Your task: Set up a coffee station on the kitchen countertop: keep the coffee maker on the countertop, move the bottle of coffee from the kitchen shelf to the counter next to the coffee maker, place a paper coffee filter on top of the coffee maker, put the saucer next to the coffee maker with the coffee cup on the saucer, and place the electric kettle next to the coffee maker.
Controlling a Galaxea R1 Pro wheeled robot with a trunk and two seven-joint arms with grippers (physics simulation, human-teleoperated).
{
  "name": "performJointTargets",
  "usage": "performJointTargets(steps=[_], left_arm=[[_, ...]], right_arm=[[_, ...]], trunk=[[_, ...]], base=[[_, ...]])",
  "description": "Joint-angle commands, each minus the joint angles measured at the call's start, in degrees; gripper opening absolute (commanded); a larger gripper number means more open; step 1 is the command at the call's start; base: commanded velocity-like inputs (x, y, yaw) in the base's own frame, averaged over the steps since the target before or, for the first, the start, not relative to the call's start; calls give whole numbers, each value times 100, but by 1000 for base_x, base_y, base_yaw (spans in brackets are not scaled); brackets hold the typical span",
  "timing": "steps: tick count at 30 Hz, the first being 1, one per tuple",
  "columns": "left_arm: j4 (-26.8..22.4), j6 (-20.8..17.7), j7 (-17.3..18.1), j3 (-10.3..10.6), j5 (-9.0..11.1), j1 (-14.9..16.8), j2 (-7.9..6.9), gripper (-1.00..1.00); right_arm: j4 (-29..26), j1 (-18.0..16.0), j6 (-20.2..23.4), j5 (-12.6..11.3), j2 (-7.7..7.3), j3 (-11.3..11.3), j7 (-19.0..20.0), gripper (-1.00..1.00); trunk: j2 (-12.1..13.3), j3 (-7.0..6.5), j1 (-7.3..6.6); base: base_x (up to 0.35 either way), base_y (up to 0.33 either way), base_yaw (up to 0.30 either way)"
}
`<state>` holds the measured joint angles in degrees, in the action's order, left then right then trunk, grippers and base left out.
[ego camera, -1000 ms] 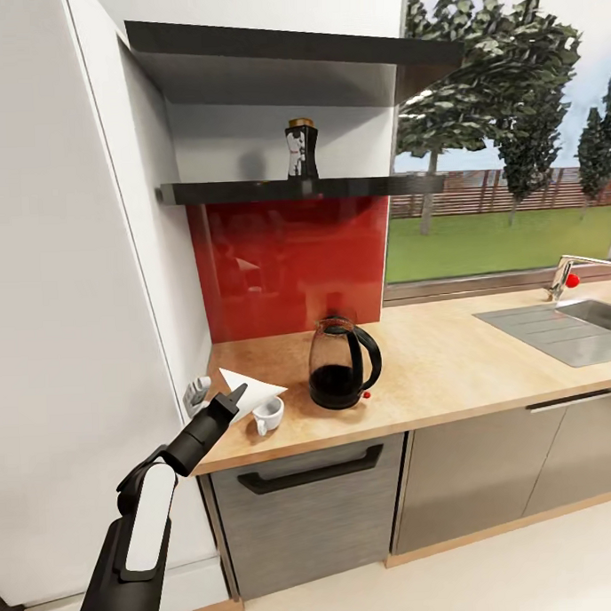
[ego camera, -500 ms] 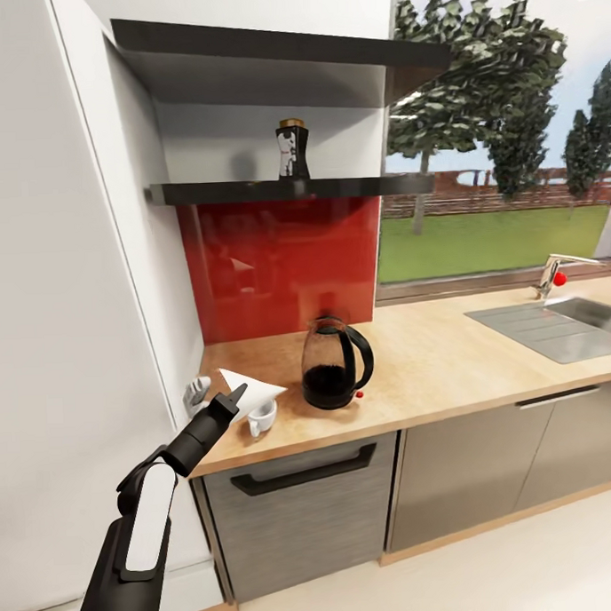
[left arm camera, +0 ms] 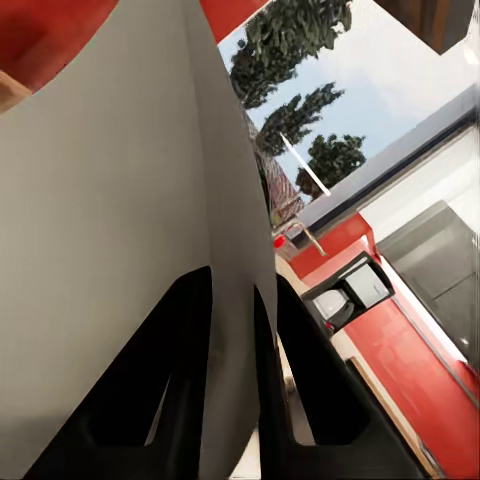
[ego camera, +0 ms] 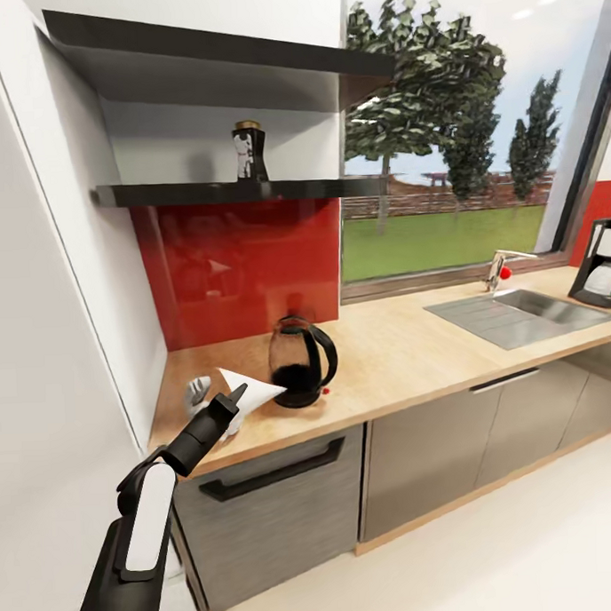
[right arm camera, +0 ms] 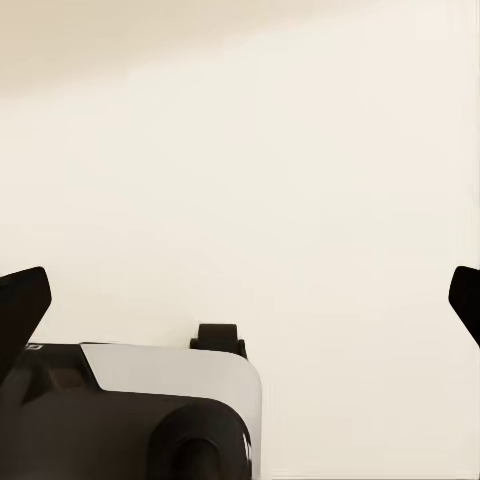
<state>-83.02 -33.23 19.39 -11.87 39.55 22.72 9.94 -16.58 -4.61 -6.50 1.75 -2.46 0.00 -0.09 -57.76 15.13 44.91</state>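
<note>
Left gripper (ego camera: pixel 237 397) clamped on thin white paper coffee filter (ego camera: pixel 251 388); right gripper (right arm camera: pixel 240 300) spread wide over pale floor (right arm camera: pixel 300 150).

I can't read any text from here. The bottle of coffee (ego camera: pixel 249 152) on the shelf carries a pale label, but its print is too blurred to make out.

Black left arm (ego camera: pixel 138 544), white forearm panel, slim black tapered fingers (left arm camera: pixel 190 400)
</note>
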Motion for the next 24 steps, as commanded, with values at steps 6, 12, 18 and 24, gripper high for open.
performJointTargets(steps=[6, 12, 18, 24], left_arm=[[-4, -43, 4, -17, 9, 5, 6, -100], [1, -43, 4, 12, 9, 5, 6, -100], [5, -43, 4, 25, 9, 5, 6, -100], [5, -43, 4, 26, 9, 5, 6, -100]], right_arm=[[6, -5, -20, 18, 0, 0, -5, 100], [6, -5, -18, 18, 0, 0, 0, 100], [6, -5, -18, 18, 0, 0, 0, 100], [6, -5, -18, 18, 0, 0, 0, 100]], trunk=[[-5, 7, -2], [-5, 7, -2], [-5, 7, -2], [-5, 7, -2]], base=[[-285, 0, -59], [-99, -39, -184], [-80, -117, -171], [-7, -11, -276]])
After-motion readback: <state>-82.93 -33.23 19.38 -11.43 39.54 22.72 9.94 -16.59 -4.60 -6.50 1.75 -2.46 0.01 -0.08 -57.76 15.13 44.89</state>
